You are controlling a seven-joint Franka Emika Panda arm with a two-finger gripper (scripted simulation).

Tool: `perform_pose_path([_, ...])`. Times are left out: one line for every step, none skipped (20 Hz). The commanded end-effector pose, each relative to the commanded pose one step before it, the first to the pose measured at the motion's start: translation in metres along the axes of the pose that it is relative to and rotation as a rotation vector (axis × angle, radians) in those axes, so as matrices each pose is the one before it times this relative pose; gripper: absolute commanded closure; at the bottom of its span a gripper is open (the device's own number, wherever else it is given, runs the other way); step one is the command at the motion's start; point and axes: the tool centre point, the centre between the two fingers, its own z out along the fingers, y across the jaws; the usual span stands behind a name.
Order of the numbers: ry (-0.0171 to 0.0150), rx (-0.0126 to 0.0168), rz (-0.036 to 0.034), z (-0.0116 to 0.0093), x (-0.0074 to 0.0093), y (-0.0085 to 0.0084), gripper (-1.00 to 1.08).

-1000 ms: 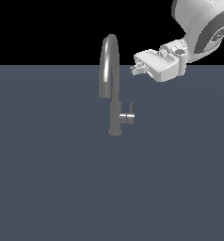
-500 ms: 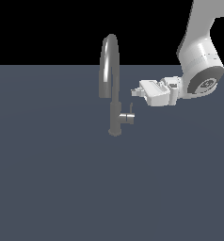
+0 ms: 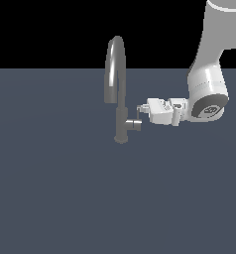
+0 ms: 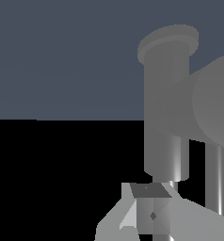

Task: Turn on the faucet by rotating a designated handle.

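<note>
White robot claw (image 3: 140, 110) sits just above short grey cylindrical handle (image 3: 134, 124) of tall grey gooseneck faucet (image 3: 117, 84); dark desk (image 3: 55, 188) open all round. Wrist view: handle (image 4: 212, 103) looms close. Claw state: can't tell.

A flat, plain slate-blue surface (image 3: 55, 198) fills the lower part of the exterior view, beneath a black backdrop. The grey gooseneck faucet (image 3: 121, 99) stands on it by its small round base, upright, near the middle of the view, well in front of the surface's far edge.
</note>
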Motion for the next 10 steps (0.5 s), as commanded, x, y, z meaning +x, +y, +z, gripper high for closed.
perform_pose_path([-0.00819, 0.0101, 0.00808, 0.00063, 0.00319, -0.00088, 1.08])
perform_pose_path([-0.00062, 0.00074, 0.00071, -0.00002, 0.00032, -0.00004, 1.08])
perform_pose_path([0.0, 0.0, 0.0, 0.0, 0.0, 0.0, 1.08])
perform_pose_path([0.0, 0.0, 0.0, 0.0, 0.0, 0.0, 1.08])
perform_pose_path([0.0, 0.0, 0.0, 0.0, 0.0, 0.0, 1.08])
perform_pose_path([0.00065, -0.001, -0.00004, 0.00005, 0.00009, 0.00027, 1.08])
perform_pose_path([0.0, 0.0, 0.0, 0.00008, -0.00084, 0.00209, 1.08])
perform_pose_path([0.0, 0.0, 0.0, 0.00008, -0.00085, 0.00211, 1.08])
perform_pose_path([0.0, 0.0, 0.0, 0.00008, -0.00086, 0.00213, 1.08])
perform_pose_path([0.0, 0.0, 0.0, 0.00008, -0.00087, 0.00216, 1.08])
